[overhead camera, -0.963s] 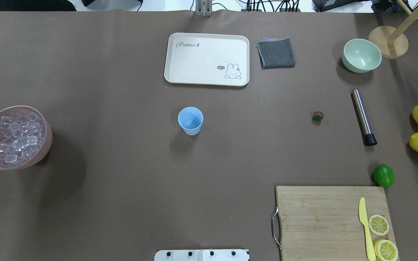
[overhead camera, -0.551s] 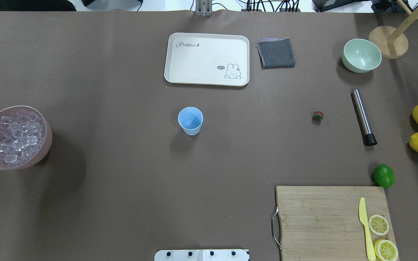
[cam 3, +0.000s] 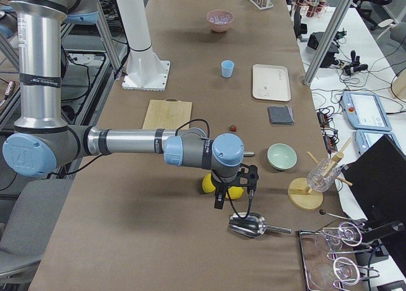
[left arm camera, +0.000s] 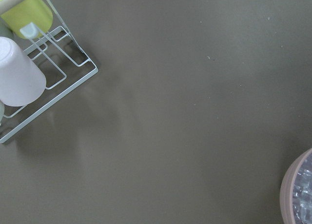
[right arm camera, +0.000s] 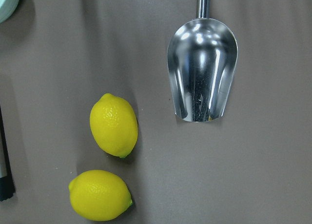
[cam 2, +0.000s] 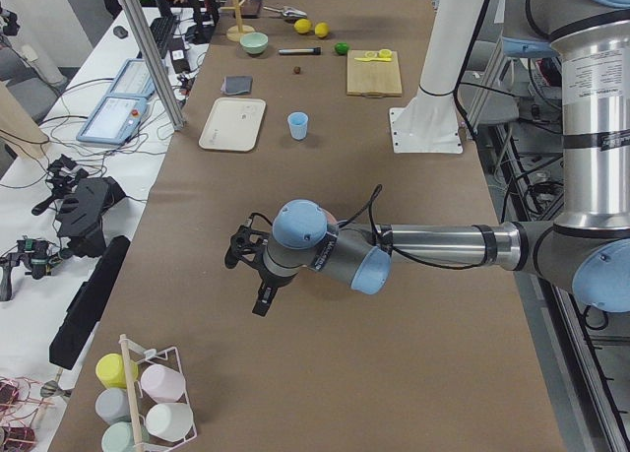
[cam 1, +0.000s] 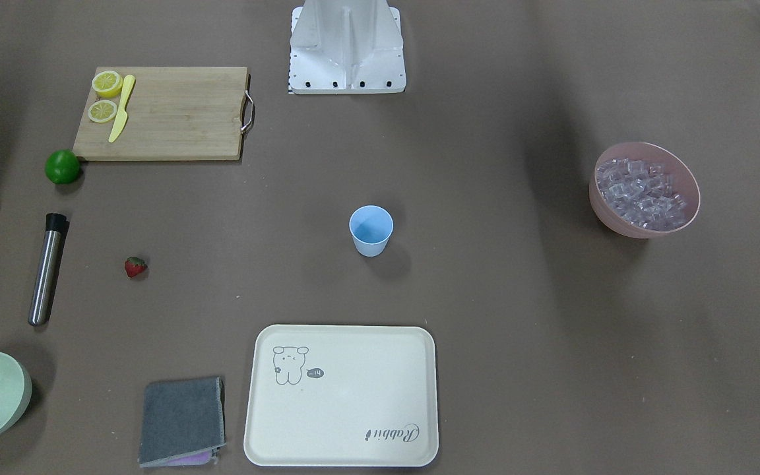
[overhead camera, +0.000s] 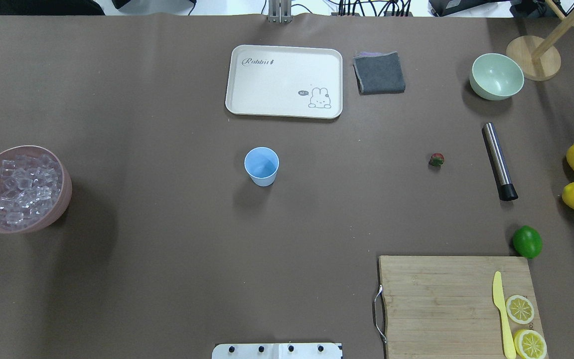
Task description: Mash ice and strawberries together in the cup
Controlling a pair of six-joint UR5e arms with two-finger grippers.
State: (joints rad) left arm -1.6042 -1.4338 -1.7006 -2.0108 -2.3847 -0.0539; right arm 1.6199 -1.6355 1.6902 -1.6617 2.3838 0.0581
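The light-blue cup (overhead camera: 261,165) stands upright mid-table, and nothing shows inside it. A small red strawberry (overhead camera: 436,159) lies alone to its right. The ice (overhead camera: 23,192) fills a pink bowl (overhead camera: 66,185) at the table's left edge. Neither gripper appears in the overhead or front views. In the exterior left view my left gripper (cam 2: 258,296) hangs above bare table beyond the pink bowl; it is open. In the exterior right view my right gripper (cam 3: 233,191) hangs over two lemons (right arm camera: 113,125) beside a metal scoop (right arm camera: 202,82); it is open too.
A steel muddler (overhead camera: 499,160) lies right of the strawberry. A lime (overhead camera: 527,241) sits beside the cutting board (overhead camera: 446,299), which carries a yellow knife and lemon slices. A cream tray (overhead camera: 283,80), grey cloth (overhead camera: 379,73) and green bowl (overhead camera: 496,76) line the far side. A cup rack (left arm camera: 44,82) stands at the left end.
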